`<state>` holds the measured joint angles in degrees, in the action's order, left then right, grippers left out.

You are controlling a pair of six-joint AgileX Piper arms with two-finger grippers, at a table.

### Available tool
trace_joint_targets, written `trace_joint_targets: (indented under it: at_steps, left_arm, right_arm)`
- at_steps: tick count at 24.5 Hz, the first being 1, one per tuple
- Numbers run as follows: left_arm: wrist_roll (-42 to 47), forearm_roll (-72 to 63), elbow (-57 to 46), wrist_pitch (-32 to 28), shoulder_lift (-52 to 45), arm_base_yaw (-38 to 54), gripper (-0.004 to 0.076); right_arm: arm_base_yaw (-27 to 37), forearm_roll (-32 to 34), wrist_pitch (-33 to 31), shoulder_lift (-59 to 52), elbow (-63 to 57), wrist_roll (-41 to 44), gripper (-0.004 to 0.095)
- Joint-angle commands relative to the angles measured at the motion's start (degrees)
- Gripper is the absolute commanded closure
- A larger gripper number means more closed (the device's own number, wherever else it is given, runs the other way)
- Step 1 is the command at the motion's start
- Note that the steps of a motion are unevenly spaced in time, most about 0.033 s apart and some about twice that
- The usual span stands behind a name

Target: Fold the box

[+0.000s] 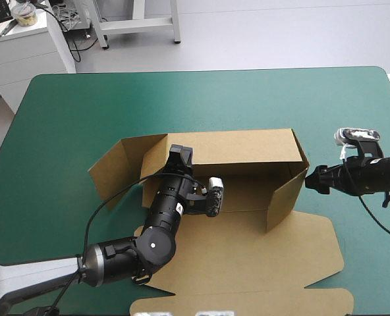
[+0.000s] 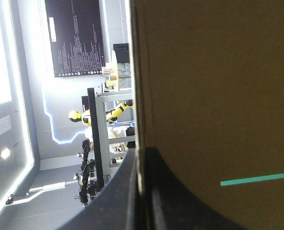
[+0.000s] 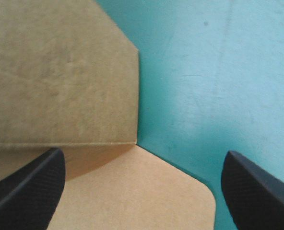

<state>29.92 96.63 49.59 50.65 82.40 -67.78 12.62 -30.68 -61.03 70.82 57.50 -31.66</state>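
At the middle of the table (image 1: pixel 215 99), the box (image 1: pixel 248 250) stands half-raised. The left gripper (image 1: pixel 180 153) seemingly pinches a wall upright, while the right gripper (image 1: pixel 308 178) moves beside it, spread wide and empty.

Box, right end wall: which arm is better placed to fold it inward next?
Probably right. The right gripper, open, is just outside the right end wall, while the left gripper is shut on the box near its other end.
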Motion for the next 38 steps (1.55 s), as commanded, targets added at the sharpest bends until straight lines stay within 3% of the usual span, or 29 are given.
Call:
trace_joint_targets:
  at_steps: [1,3,8,19,23,30,34,38]
  left_arm:
    - [0.3,3.38,1.34,1.69,-1.79,-0.2,0.0734]
    - [0.3,3.38,1.34,1.69,-1.79,-0.2,0.0734]
    - [0.3,3.38,1.34,1.69,-1.79,-0.2,0.0734]
    - [0.3,3.38,1.34,1.69,-1.79,-0.2,0.0734]
    - [0.3,3.38,1.34,1.69,-1.79,-0.2,0.0734]
    - [0.3,3.38,1.34,1.69,-1.79,-0.2,0.0734]
    - [0.3,3.38,1.34,1.79,-1.79,-0.2,0.0734]
    - [0.3,3.38,1.34,1.68,-1.79,-0.2,0.0734]
  right_arm:
    - [0.08,-8.0,-0.47,-1.94,-0.03,-11.05,0.0099]
    - [-0.15,-12.11,-0.86,-1.94,-1.0,-16.01,0.0099]
    - [-2.71,-13.18,1.0,-1.94,-2.49,-22.86,0.0099]
    - [-11.92,-13.27,9.45,-3.3,-3.53,-20.55,0.0099]
    - [-14.91,-13.13,18.31,-5.95,-9.67,-20.17,0.0099]
    - [-23.17,-15.7,40.01,-13.02,-22.73,-22.0,0.0099]
    - [-25.77,-17.42,45.98,-12.61,-25.13,-22.39,0.0099]
    - [-31.05,-17.57,56.62,-12.3,-25.36,-22.05,0.0099]
